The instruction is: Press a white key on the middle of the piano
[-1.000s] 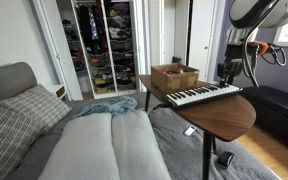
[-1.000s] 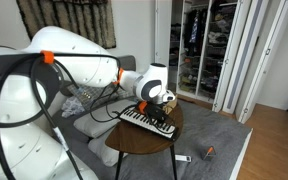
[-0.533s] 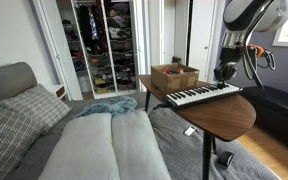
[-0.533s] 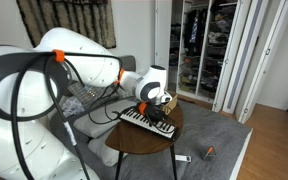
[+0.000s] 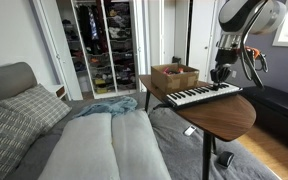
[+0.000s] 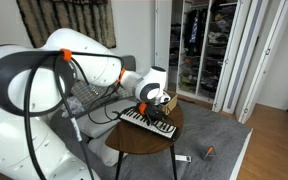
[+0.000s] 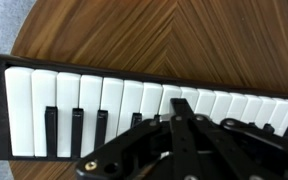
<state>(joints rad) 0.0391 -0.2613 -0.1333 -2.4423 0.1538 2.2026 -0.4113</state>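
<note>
my claw [image 5: 220, 74], closed, is hovering over the piano [image 5: 204, 95] on the table [image 5: 227, 118], nearer its middle than its end; descending here, i am risking a wrong or black key.

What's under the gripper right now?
White keys of the slim dark keyboard, lying on the round wooden table. The black gripper hides the keys right below its fingertips, so whether it touches one cannot be seen.
</note>
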